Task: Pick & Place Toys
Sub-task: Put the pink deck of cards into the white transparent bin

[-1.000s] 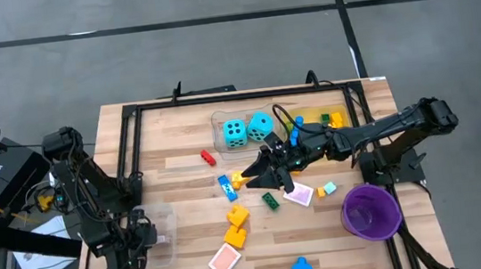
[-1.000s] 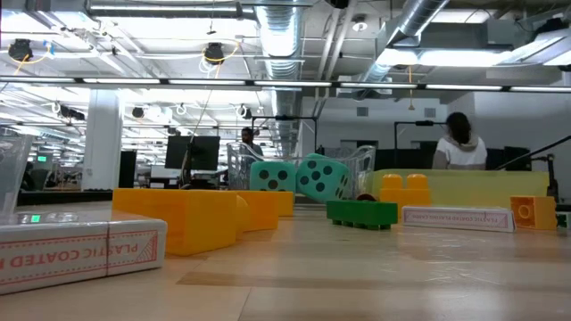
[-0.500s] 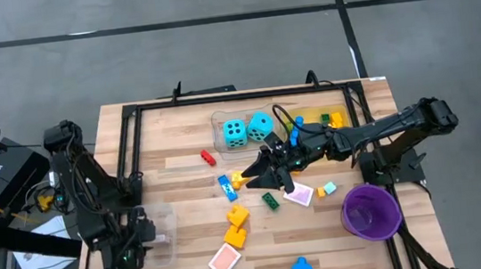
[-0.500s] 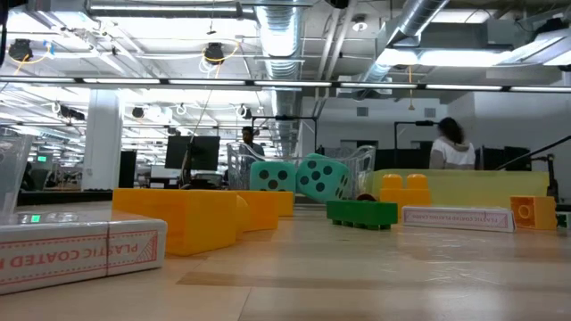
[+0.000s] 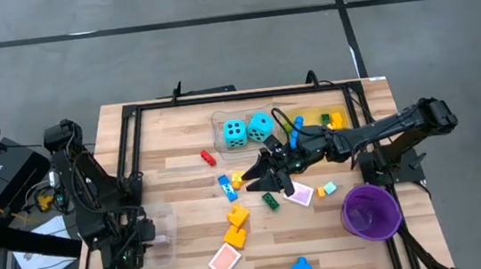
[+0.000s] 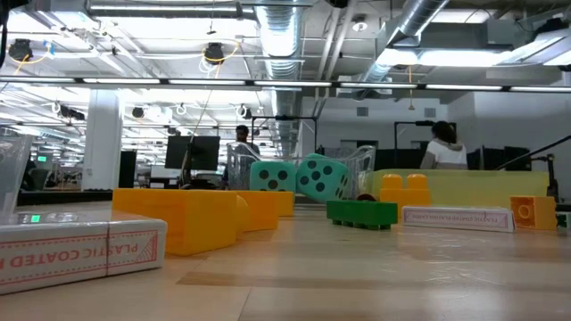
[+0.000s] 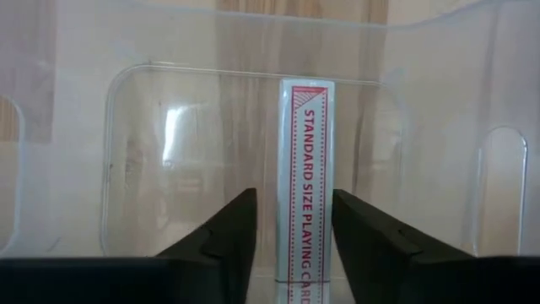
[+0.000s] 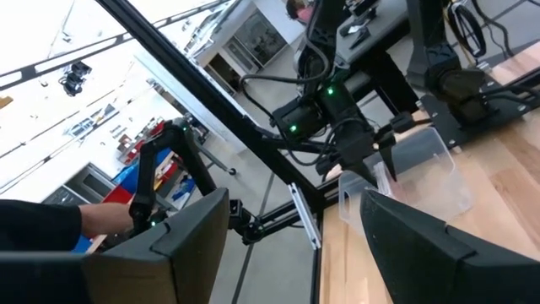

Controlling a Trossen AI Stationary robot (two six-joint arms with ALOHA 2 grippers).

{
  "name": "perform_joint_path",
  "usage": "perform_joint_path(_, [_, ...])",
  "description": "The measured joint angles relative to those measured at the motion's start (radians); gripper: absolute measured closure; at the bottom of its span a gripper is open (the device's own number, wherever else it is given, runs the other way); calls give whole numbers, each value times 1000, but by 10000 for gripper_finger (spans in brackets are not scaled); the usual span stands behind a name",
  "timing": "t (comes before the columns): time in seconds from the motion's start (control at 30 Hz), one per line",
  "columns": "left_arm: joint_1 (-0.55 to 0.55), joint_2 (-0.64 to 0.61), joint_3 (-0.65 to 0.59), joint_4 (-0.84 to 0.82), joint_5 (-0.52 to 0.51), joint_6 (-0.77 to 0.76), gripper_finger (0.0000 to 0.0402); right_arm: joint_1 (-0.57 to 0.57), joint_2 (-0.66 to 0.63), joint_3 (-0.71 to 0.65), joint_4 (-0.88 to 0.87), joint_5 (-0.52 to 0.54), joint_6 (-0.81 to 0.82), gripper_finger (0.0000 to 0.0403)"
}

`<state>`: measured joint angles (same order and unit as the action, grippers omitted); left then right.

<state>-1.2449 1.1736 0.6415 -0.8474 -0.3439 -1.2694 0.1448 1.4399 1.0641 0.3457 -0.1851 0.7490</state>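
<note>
My left gripper hangs over a clear tray at the table's near left, pointing steeply down. A white card box with red print lies in that tray between its fingers, with a gap beside one finger. My right gripper hovers level over the table's middle, open, with nothing between its fingers. Two turquoise dice sit in a clear tray at the far middle. Bricks lie loose: red, blue, yellow, green. Pink tiles lie flat.
A purple bowl stands at the near right. A yellow tray with small bricks is at the far right. A black frame runs around the table's edges. A blue brick lies by the near edge. People move in the room behind.
Nothing on the table has visibly moved. A person in the room behind has walked toward the left of the low view.
</note>
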Motion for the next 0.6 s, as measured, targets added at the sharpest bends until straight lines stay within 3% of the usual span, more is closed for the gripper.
perform_joint_path(0.2, [0, 0, 0, 0, 0, 0, 342, -1, 0, 0, 0, 1, 0, 143])
perform_joint_path(0.6, [0, -2, 74, -52, 1, 6, 342, 0, 0, 0, 0, 0, 1, 143])
